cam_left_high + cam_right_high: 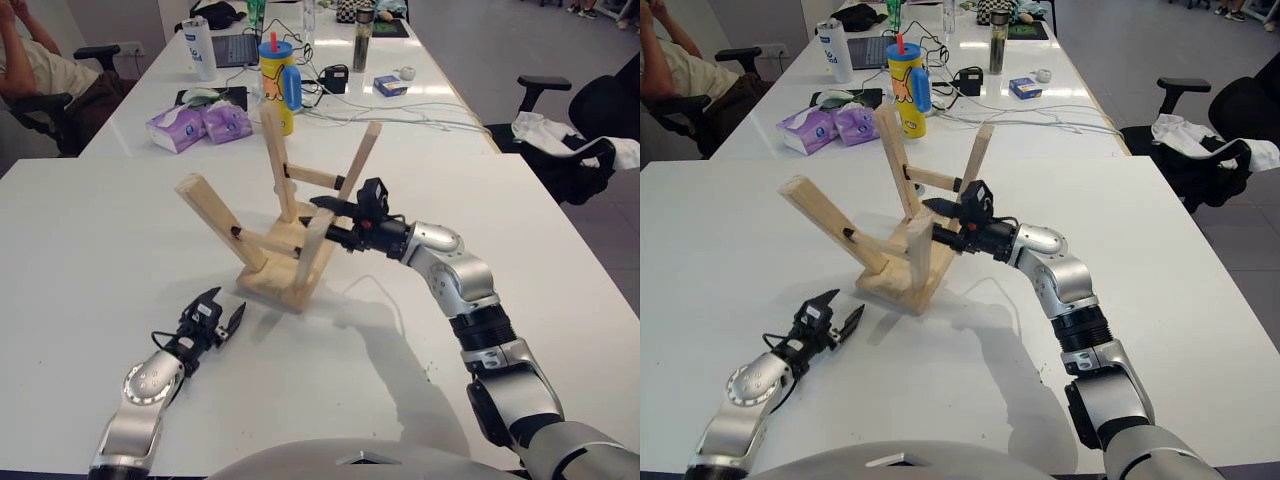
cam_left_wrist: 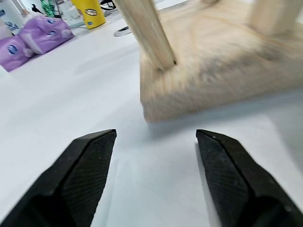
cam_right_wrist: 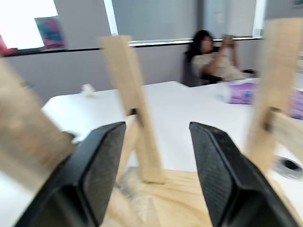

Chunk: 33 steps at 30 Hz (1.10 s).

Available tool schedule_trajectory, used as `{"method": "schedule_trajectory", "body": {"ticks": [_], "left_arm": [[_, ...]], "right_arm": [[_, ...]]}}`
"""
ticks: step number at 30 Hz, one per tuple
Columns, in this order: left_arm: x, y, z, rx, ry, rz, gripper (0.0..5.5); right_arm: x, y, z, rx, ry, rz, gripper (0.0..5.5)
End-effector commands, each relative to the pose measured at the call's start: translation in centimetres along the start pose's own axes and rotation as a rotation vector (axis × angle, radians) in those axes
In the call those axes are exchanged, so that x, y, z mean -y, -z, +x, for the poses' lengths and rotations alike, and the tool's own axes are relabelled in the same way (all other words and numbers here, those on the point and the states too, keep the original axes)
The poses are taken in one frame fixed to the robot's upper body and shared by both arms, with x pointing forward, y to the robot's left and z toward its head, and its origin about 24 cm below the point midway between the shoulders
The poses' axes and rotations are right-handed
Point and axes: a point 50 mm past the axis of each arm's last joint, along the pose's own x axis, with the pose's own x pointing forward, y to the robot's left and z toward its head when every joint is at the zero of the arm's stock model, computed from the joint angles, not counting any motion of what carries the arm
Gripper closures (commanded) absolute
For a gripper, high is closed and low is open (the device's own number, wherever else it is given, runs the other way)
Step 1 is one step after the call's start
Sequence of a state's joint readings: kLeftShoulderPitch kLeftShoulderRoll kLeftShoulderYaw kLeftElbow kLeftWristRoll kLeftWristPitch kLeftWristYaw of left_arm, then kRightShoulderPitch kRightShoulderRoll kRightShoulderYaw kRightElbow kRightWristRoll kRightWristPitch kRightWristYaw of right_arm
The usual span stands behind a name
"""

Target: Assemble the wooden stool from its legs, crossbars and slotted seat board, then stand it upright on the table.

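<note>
1. Nearest: black two-fingered left gripper (image 1: 227,302), spread wide and holding nothing, low over the white table (image 1: 90,260), just short of the near corner of the pale wooden seat board (image 1: 272,280).
2. Upside down near mid-table: pale wooden stool (image 1: 290,240), not yet upright; seat board down and tilted, four square legs up and splayed.
3. Among those legs: black right gripper (image 1: 330,220), in from the right, fingers apart, clamped on nothing.
4. In its way: short front leg (image 1: 314,250) just before it, tall rear leg (image 1: 279,160) beyond, thin crossbar (image 1: 313,178) above, joining that tall leg to the slanted right-hand leg (image 1: 361,158).
5. Behind, on the next table: yellow cup (image 1: 278,85) with blue lid and handle, two purple tissue packs (image 1: 200,125), small blue-and-white box (image 1: 390,86).
6. Off to the right: black office chair (image 1: 560,150) draped with white cloth.
</note>
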<state>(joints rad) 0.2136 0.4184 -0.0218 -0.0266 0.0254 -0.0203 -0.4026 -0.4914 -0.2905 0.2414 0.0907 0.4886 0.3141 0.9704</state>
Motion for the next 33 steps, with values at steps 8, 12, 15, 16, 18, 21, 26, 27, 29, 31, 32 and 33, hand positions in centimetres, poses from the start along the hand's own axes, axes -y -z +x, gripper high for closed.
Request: {"method": "schedule_trajectory", "body": {"ticks": [8,12,15,16,18,21,26,27,29,31,32,33], "left_arm": [[1.2,-1.2,2.4,-0.037,-0.035,-0.041,2.38],[1.1,-1.2,0.0,-0.042,-0.184,-0.075,2.38],[2.0,-1.4,-2.8,-0.014,-0.229,-0.113,2.38],[2.0,-1.3,-3.7,-0.012,-0.240,-0.119,2.38],[2.0,-1.0,-5.2,-0.026,-0.248,-0.121,2.38],[2.5,-0.9,-6.2,-0.036,-0.186,-0.103,2.38],[3.3,-0.6,-4.8,-0.064,-0.050,-0.064,2.38],[3.2,-0.5,-4.6,-0.078,-0.033,-0.054,2.38],[3.0,-0.1,-4.2,-0.116,0.010,-0.030,2.38],[2.7,0.1,-3.9,-0.139,0.019,-0.020,2.38],[2.6,0.2,-3.8,-0.148,0.020,-0.017,2.38],[2.7,0.2,-3.6,-0.156,0.035,-0.008,2.38]], "right_arm": [[-3.3,3.4,0.7,-0.099,0.063,0.061,3.00],[-7.1,3.7,-2.9,-0.049,0.189,0.260,3.00],[-9.5,4.3,-6.3,-0.059,0.286,0.401,3.29],[-10.0,4.8,-7.5,-0.094,0.322,0.422,3.48],[-9.5,5.8,-10.0,-0.138,0.481,0.414,3.84],[-7.5,7.5,-14.0,-0.244,0.739,0.344,4.44],[-4.3,8.7,-16.3,-0.338,0.921,0.238,5.25],[-4.0,8.8,-16.2,-0.346,0.915,0.227,5.44],[-3.1,9.1,-15.4,-0.362,0.899,0.199,5.47],[-2.3,9.3,-14.7,-0.362,0.891,0.176,5.47],[-2.0,9.4,-14.4,-0.368,0.888,0.167,5.47],[-1.8,9.6,-13.9,-0.368,0.877,0.171,5.47]]}}
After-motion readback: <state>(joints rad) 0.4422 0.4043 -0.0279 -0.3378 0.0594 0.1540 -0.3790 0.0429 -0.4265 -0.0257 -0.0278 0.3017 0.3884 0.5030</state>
